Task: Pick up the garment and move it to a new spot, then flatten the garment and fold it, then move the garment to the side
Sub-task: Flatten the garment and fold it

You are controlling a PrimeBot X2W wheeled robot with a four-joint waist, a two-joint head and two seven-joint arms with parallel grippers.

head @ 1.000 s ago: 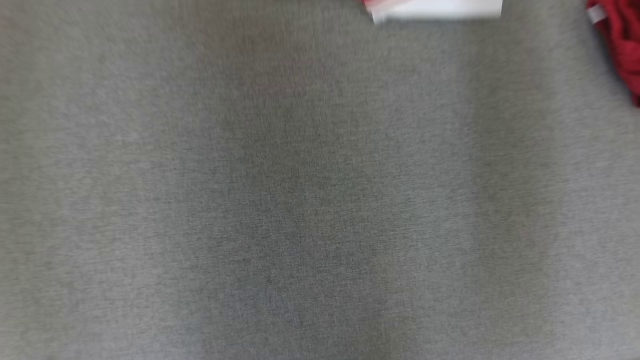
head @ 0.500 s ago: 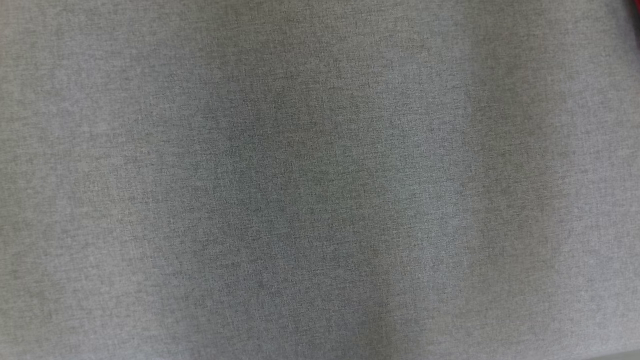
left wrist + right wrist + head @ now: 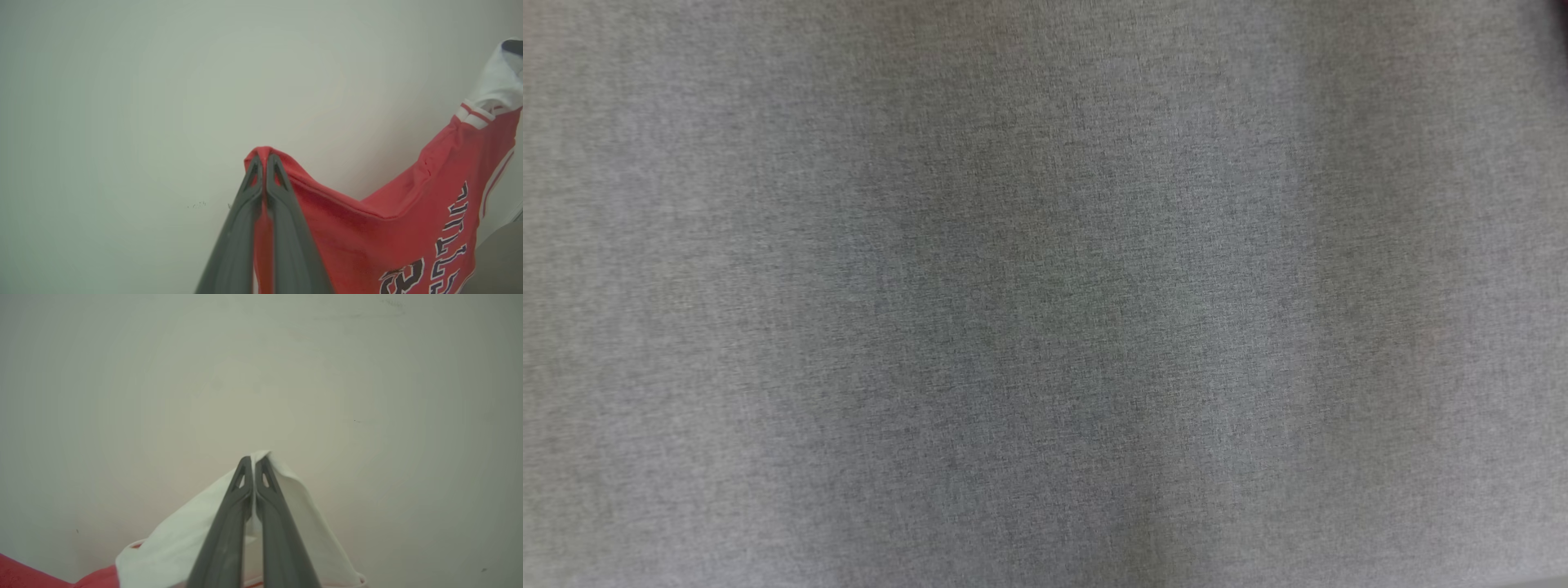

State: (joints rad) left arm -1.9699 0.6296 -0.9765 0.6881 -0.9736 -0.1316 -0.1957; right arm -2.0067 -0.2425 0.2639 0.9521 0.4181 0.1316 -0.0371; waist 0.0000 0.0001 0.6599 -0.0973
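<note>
Left arm pose: in the left wrist view the left gripper reaches up the middle of the frame towards 12 o'clock, its two dark fingers side by side along their length, against a pale background.
Left gripper state: jaws pressed together on a pinched edge of the garment; red cloth peeks over the tips and shows in the slit between the fingers.
Right arm pose: in the right wrist view the right gripper also points to 12 o'clock.
Right gripper state: jaws closed on a fold of the white sleeve, which drapes over both sides of the fingers.
Writing: large block lettering, dark with white outlines, at 4 to 5 o'clock in the left wrist view; cut off by the frame edge and tilted, not readable as a word.
Garment look: red body, white sleeve, red-and-white striped band where the two meet, thin white piping down the side.
Garment place: held up between the two grippers, sagging from the left fingertips towards 4 o'clock and rising to the sleeve at 2 o'clock.
Head view: plain grey woven surface.
</note>
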